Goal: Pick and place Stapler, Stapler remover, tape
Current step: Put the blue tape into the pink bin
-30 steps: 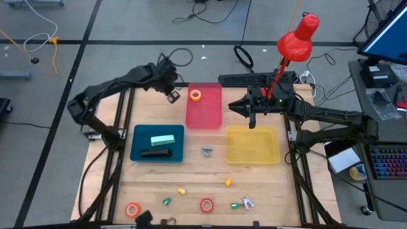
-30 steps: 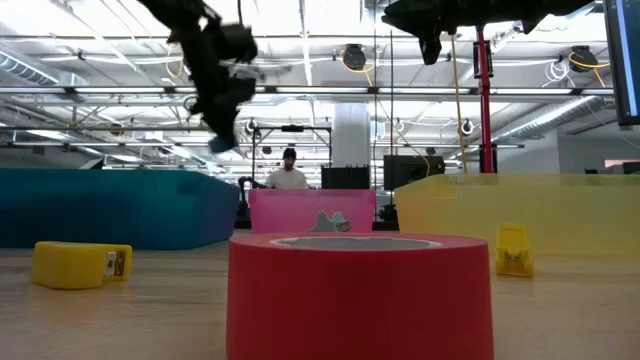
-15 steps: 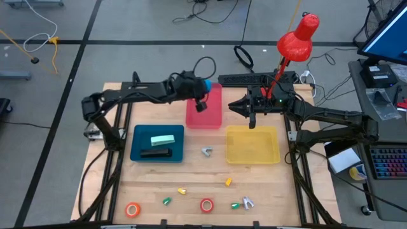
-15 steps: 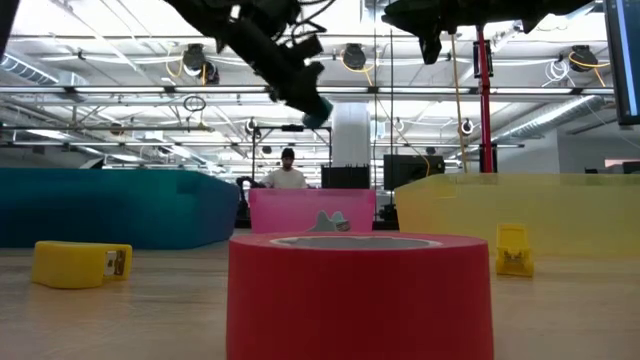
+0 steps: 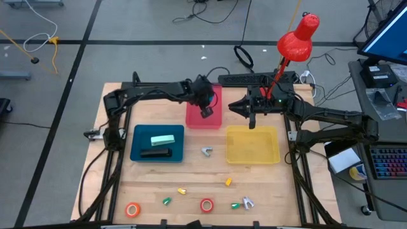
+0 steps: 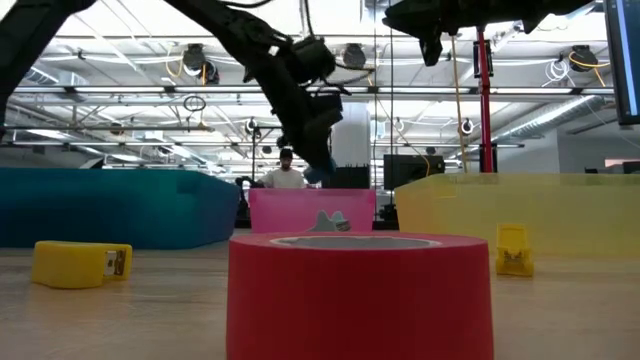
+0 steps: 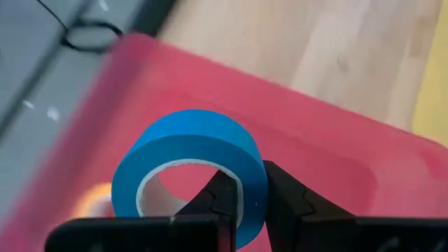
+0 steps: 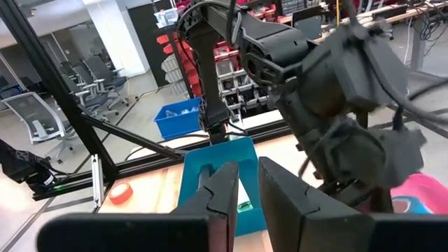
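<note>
My left gripper (image 5: 206, 111) hangs over the pink tray (image 5: 196, 121) and is shut on the blue tape roll (image 7: 192, 164); in the low view the roll (image 6: 318, 176) is just above the tray's rim (image 6: 310, 197). An orange blur (image 7: 94, 199) lies in the tray beyond it. My right gripper (image 5: 252, 118) waits, shut and empty, above the far edge of the yellow tray (image 5: 253, 145). A red tape roll (image 5: 206, 205) and an orange roll (image 5: 132, 209) lie flat near the table's near edge. The black stapler (image 5: 156, 153) lies in the teal tray. A silver staple remover (image 5: 207, 151) lies between the trays. My left gripper holds the blue roll by its wall (image 7: 250, 183), one finger (image 7: 220, 203) inside the open centre and the other (image 7: 283, 203) outside. The fingers point down from above. The roll is lifted clear, above the pink tray's floor.
The teal tray (image 5: 140, 149) also holds a light green block (image 5: 162, 140). Small yellow and green pieces (image 5: 182, 191) and a second silver remover (image 5: 247, 202) are scattered along the near part of the table. A red lamp (image 5: 297, 38) stands at the far right corner.
My left gripper has swung from the table's far left toward the right, carrying the blue roll, and has come down over the pink tray. The right arm has kept still.
</note>
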Action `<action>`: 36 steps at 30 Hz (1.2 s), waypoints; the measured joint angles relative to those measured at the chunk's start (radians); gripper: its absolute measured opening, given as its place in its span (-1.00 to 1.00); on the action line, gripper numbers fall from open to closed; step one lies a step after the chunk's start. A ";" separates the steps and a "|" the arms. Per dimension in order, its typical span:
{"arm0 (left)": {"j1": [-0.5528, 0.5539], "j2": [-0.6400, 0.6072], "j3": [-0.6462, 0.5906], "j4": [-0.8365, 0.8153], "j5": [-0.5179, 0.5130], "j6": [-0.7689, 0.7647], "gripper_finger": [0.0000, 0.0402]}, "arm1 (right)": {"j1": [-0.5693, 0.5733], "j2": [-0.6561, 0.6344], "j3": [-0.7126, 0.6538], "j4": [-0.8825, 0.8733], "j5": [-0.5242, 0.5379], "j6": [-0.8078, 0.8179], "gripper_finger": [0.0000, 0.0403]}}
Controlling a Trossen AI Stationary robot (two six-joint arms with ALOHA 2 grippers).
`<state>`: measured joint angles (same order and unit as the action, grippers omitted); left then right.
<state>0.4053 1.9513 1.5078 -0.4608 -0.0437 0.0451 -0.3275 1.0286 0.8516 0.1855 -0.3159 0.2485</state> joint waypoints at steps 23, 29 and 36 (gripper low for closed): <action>0.024 0.086 0.016 -0.237 0.074 -0.216 -0.80 | 0.000 0.000 0.000 -0.003 0.030 0.000 -0.76; 0.025 0.114 0.014 -0.242 0.075 -0.238 -0.71 | 0.002 0.000 0.000 -0.003 0.028 0.001 -0.76; 0.022 0.112 0.014 -0.244 0.055 -0.240 -0.70 | 0.002 0.000 0.000 0.001 0.028 0.003 -0.76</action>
<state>0.4271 2.0636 1.5223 -0.7048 0.0114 -0.1945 -0.3260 1.0286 0.8520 0.1864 -0.2882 0.2512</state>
